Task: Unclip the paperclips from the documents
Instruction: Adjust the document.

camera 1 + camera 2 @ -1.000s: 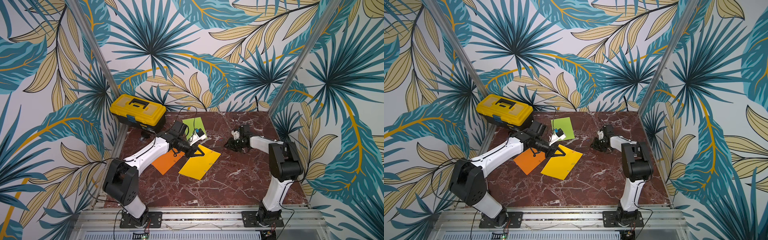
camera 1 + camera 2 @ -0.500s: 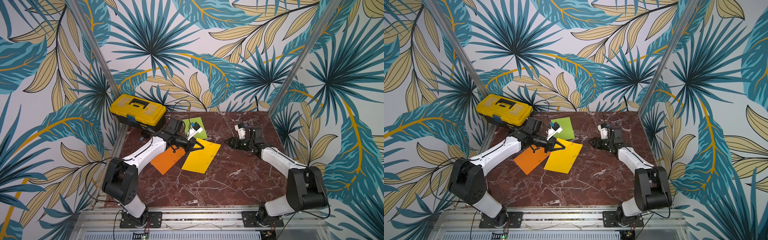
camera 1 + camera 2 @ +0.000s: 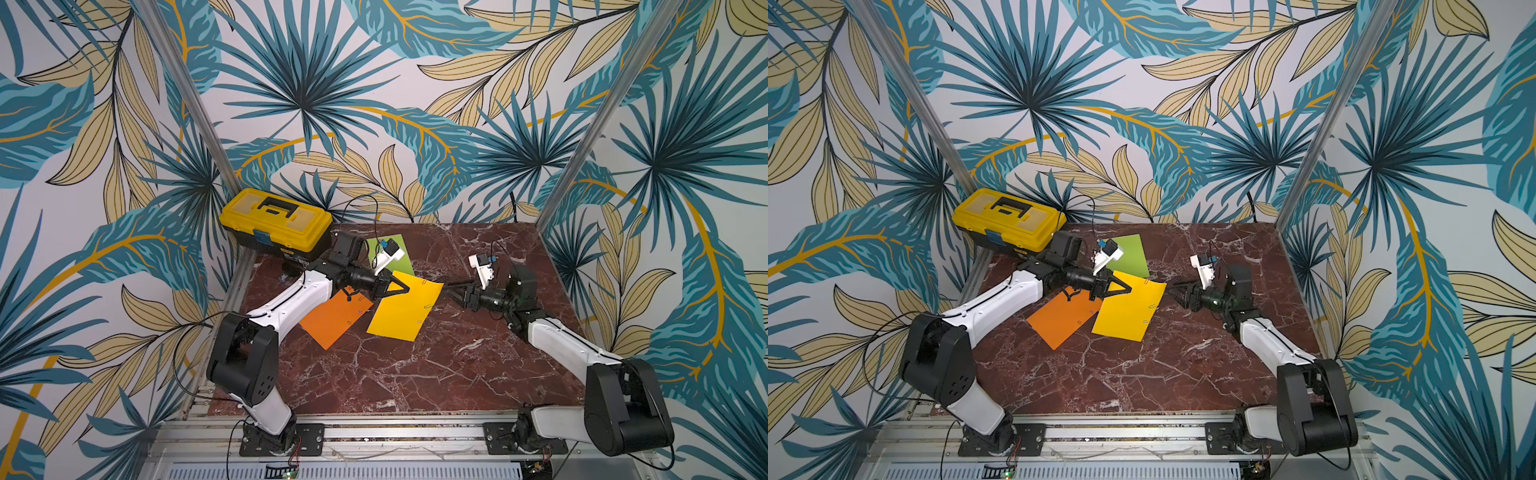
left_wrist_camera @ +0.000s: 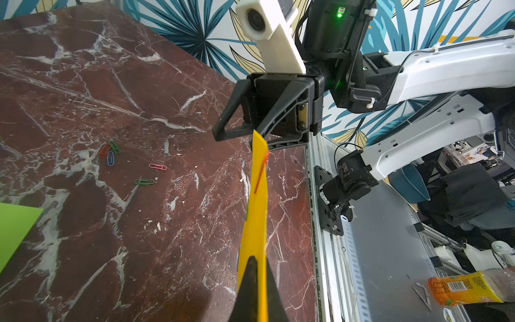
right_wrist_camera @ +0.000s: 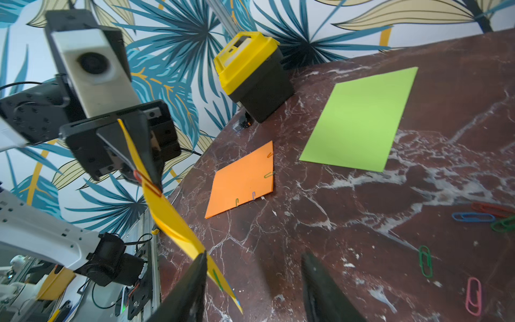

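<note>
Two grippers face each other over the far half of the marble table (image 3: pixel 415 374). We see the left gripper (image 3: pixel 405 286) pinched tight on one corner of the yellow sheet (image 3: pixel 399 316), holding that end up off the stone. Opposite it, the right gripper (image 3: pixel 451 289) stands with its jaws apart. In its wrist view the sheet's other corner hangs in the gap, close to one finger (image 5: pixel 192 284), and we cannot tell whether the two touch. A red paperclip (image 5: pixel 147 184) sits on the sheet's edge out beyond the left gripper's tips, and a green paperclip (image 5: pixel 216 274) is clipped near the corner by the right gripper. Just beside the yellow sheet, nearer the left arm (image 3: pixel 299 295), we find the orange sheet (image 3: pixel 334 318) lying flat with four clips (image 5: pixel 269 174) along two of its edges. Behind both lies the green sheet (image 3: pixel 401 259), flat on the table, with the yellow toolbox (image 3: pixel 276 220) at the far left corner. On the bare marble near the right gripper lie several loose paperclips (image 5: pixel 473 217), red, blue, green and pink
</note>
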Available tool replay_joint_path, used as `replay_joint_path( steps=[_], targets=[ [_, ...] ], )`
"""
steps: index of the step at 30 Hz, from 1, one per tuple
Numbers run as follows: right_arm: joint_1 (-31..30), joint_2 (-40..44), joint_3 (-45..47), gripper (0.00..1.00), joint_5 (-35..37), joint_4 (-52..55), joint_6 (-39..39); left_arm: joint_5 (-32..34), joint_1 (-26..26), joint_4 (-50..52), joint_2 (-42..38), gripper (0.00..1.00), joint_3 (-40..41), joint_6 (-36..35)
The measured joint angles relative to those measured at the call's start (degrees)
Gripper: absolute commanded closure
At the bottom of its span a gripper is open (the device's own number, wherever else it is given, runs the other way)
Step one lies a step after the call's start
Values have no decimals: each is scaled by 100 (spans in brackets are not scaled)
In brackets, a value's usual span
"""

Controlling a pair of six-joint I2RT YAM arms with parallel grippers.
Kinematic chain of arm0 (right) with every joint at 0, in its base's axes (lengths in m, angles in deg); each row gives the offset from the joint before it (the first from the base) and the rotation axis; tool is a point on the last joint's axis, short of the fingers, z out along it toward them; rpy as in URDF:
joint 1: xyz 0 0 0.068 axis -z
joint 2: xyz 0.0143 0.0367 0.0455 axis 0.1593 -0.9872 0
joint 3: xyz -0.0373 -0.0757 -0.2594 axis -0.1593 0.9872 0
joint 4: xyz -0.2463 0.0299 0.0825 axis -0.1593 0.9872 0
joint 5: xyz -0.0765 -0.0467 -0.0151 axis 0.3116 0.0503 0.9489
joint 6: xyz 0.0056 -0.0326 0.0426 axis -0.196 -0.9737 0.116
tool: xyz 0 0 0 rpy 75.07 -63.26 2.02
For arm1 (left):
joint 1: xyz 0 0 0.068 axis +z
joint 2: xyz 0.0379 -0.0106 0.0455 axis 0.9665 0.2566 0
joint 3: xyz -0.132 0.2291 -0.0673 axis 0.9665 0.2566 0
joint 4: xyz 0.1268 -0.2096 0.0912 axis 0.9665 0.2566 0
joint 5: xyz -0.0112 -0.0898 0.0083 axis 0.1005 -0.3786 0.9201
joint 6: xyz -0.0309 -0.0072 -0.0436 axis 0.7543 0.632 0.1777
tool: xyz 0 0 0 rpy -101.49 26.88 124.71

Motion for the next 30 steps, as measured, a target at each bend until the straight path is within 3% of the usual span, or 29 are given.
replay_joint_path(
  steps=[23,26,30],
  targets=[
    [-599,-293,-44,39,-664,-570,125,-293,44,-37,-39,100,-2,0],
    [-654,-413,-109,43,-726,-811,273,-330,44,-37,-98,100,-2,-2],
    [-815,-498,-223,56,-855,-1067,455,-354,46,-39,-155,100,-2,-2]
  ],
)
